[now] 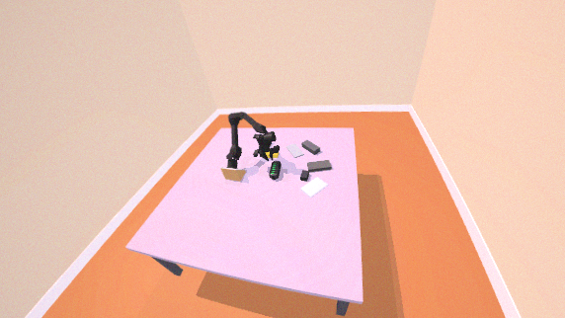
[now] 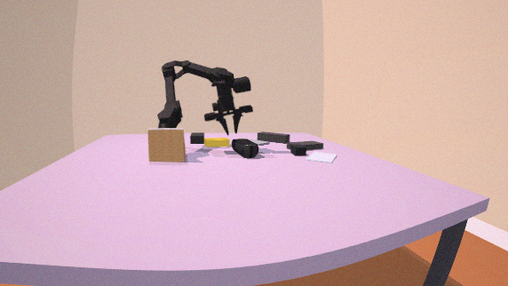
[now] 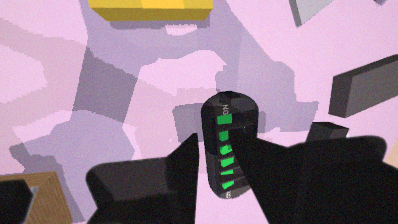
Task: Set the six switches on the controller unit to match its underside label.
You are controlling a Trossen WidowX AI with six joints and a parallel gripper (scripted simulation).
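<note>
The dark grey controller unit (image 1: 275, 170) (image 2: 245, 148) (image 3: 242, 112) lies on the bench with its switch side up. Its row of switches shows green ends along one side in the wrist view; the right finger hides part of the row, and I cannot tell each switch's setting. White print shows at both ends of the row. The label on the underside is hidden. My gripper (image 1: 269, 159) (image 2: 232, 133) (image 3: 213, 135) points down with its fingers parted and nothing between them. It hangs above the bench near the unit, not touching it.
A yellow block (image 1: 276, 155) (image 2: 217, 142) (image 3: 150, 7) lies behind the unit. A wooden block (image 1: 233, 174) (image 2: 166, 146) stands by the arm's base. A grey bar (image 1: 319, 166) (image 3: 370, 85), a small dark block (image 1: 304, 175) (image 2: 298, 151) and a white plate (image 1: 314, 187) (image 2: 321, 157) lie to the right.
</note>
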